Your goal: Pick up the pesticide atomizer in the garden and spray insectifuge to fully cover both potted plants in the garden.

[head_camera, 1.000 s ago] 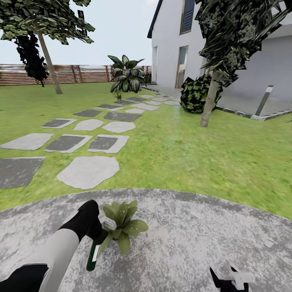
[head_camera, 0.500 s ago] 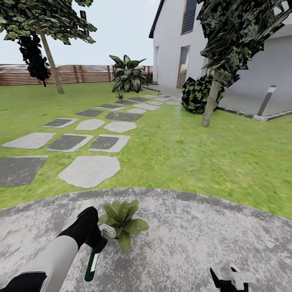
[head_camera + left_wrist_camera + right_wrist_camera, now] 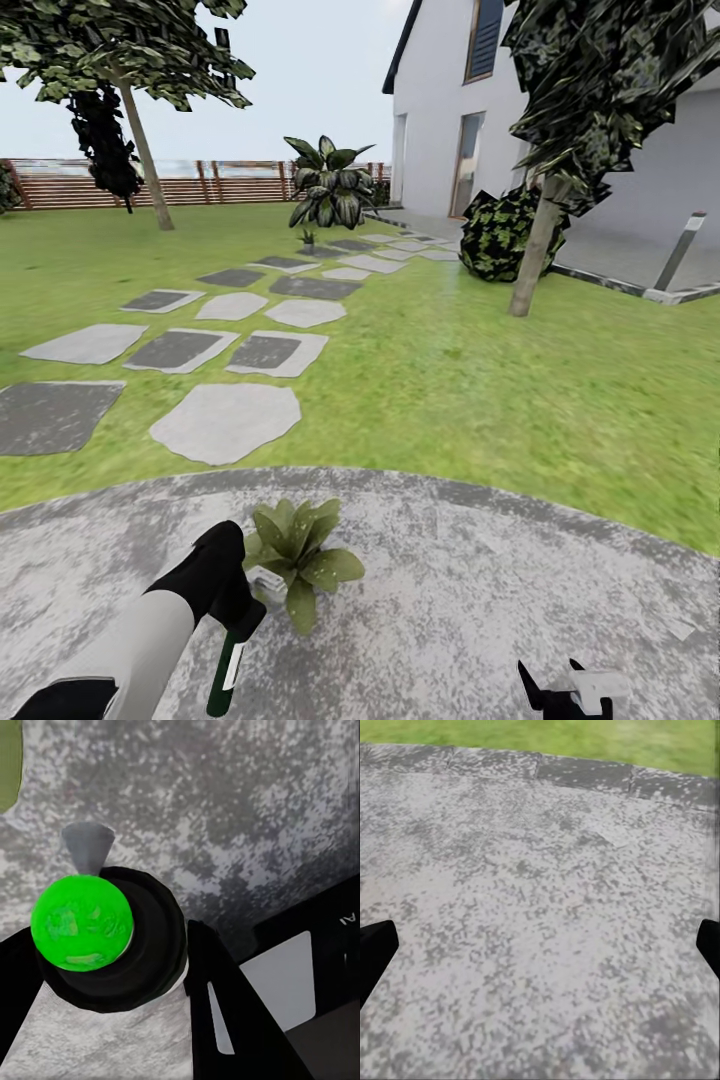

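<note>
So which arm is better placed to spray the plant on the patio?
Left: its gripper holds the slim dark green bottle beside the small green rosette plant. The right gripper is empty, further off.

I see the round grey patio (image 3: 480, 600) (speckled paving, lawn (image 3: 480, 380) around it) carrying one potted plant (image 3: 297, 555) near its front edge.

— Where does the potted plant (image 3: 297, 560) stand?
— On the patio (image 3: 480, 590), near its rim, with the lawn (image 3: 480, 380) beyond it.

— And the left gripper (image 3: 243, 612)?
— Just left of the plant, clamped on the pesticide atomizer (image 3: 224, 668), which hangs down over the paving.

— What lies farther off?
— Stepping stones (image 3: 226, 422) run from the patio's edge away toward the house. A tree (image 3: 538, 240) stands to the right, before the house (image 3: 560, 110).

— The right gripper (image 3: 565, 690)?
— Low, right of the plant and well apart from it.
</note>
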